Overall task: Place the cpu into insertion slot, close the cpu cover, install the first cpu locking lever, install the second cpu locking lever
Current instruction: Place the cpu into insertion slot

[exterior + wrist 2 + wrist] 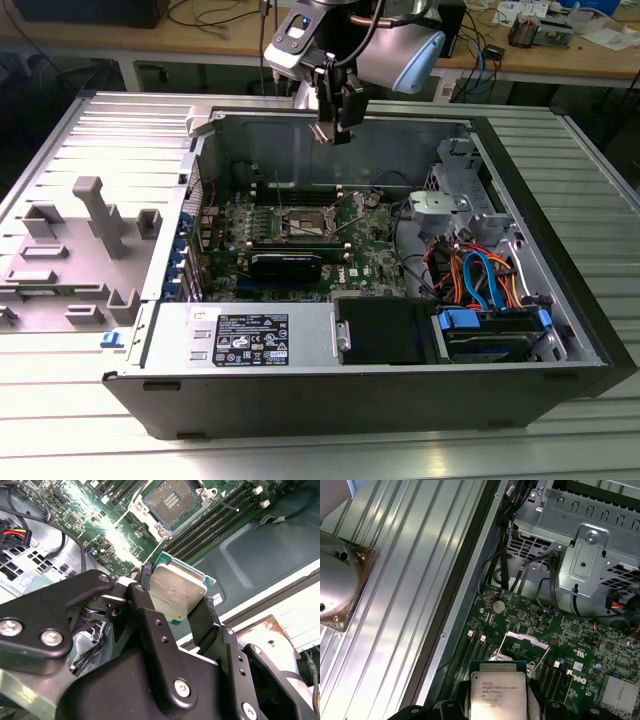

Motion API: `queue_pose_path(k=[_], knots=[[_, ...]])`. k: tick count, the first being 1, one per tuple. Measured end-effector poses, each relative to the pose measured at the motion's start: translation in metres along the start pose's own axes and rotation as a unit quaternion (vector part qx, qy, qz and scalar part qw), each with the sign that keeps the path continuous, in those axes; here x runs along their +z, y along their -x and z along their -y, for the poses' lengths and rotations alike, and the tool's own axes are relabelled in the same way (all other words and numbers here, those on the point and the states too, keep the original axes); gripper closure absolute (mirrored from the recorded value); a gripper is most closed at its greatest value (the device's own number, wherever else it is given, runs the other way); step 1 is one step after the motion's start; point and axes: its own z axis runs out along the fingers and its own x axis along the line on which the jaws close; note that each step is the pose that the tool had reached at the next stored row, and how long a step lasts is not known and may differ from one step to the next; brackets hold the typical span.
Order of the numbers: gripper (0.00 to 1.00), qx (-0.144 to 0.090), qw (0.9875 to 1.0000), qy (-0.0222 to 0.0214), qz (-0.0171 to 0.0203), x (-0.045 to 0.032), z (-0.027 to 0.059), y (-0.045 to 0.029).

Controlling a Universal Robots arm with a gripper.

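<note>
My gripper hangs above the back wall of the open computer case, shut on the cpu. The cpu is a flat square chip with a dull silver top and green edge, clamped by its sides between the two black fingers. It also shows at the first wrist view's edge as the cpu. The insertion slot lies uncovered on the green motherboard below, its dark centre exposed; in the exterior view the insertion slot sits mid-board. A silver frame, apparently the cpu cover, stands raised beside the slot.
Long memory slots flank the socket. A black heatsink block lies in front of it, the power supply nearer still. A metal drive cage and coloured cables fill the exterior view's right. A grey fixture sits outside.
</note>
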Motion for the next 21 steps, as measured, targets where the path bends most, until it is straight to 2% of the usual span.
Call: queue_pose_path(k=[8,16,21], knots=[[0.45,0.002,1.0000,0.0000,0.0002,0.0000,0.0016,-0.0006],[0.45,0.051,0.9987,0.0011,0.0042,0.0020,0.0019,-0.0006],[0.45,0.053,0.9986,0.0039,0.0053,0.0046,0.0040,-0.0012]])
